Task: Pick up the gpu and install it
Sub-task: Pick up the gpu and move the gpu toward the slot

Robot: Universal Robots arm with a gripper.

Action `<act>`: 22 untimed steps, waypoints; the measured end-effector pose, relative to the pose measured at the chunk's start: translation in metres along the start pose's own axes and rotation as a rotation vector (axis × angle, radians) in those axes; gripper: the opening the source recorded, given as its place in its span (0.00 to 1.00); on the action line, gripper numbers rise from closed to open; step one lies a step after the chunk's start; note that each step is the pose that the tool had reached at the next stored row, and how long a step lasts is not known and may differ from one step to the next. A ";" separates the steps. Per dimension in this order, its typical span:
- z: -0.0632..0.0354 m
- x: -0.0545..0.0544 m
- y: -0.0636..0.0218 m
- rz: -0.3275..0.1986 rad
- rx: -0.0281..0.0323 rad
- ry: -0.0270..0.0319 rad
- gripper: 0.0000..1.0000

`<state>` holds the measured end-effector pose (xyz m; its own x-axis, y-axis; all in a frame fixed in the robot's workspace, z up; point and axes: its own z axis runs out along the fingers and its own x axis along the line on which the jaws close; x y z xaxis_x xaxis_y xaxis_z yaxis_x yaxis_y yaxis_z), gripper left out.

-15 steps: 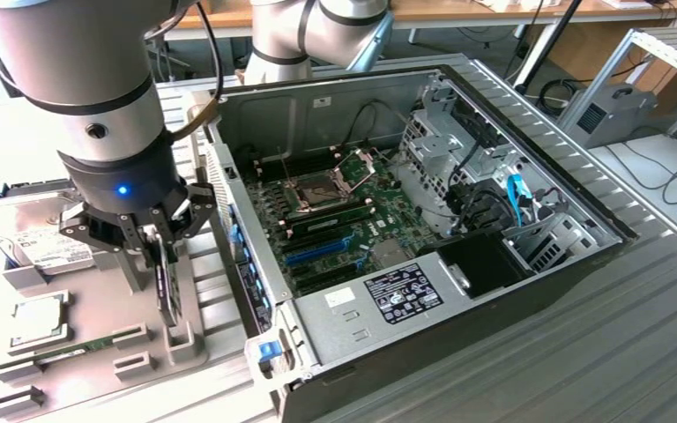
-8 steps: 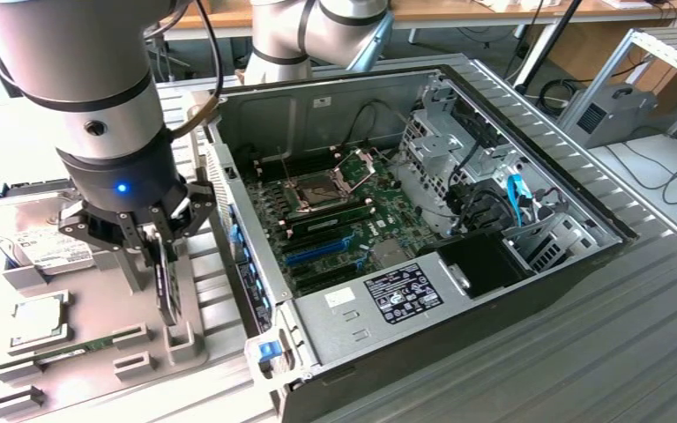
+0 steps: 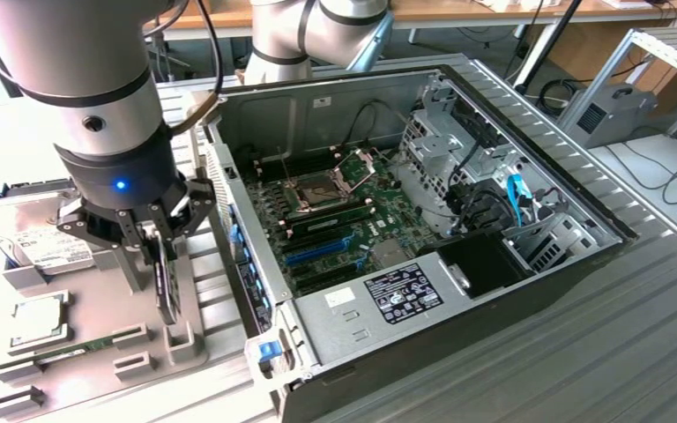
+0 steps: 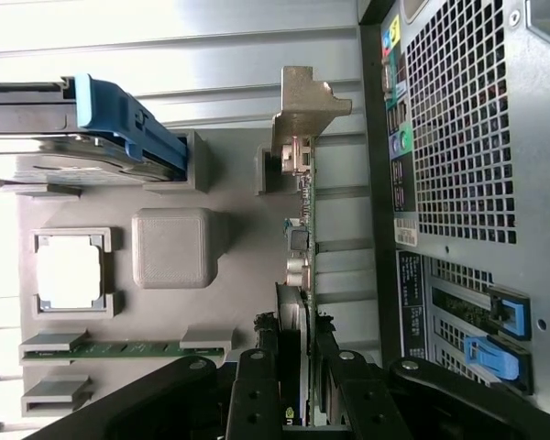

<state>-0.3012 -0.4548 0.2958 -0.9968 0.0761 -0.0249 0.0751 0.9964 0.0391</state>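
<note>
- gpu: green circuit board, with a bare silver metal end bracket of dull sheen.
- Holder tray: matt grey plastic, faintly rough.
- Computer case: grey perforated sheet metal, satin.
- Bench: ribbed metal, softly shiny.

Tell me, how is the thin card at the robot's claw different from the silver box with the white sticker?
The gpu stands on its edge; the hard drive shows its broad labelled face upward. The gripper is shut on the gpu, while the hard drive sits untouched. Both are at the gray tray.
</note>
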 end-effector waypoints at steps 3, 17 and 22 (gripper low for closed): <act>-0.0011 0.000 0.0000 0.000 0.0000 0.0000 0.26; -0.0065 0.000 0.0002 0.000 0.0000 0.0000 0.26; -0.0087 0.000 0.0003 0.000 0.0000 0.0001 0.26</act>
<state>-0.3012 -0.4548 0.3045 -0.9968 0.0761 -0.0248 0.0751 0.9964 0.0390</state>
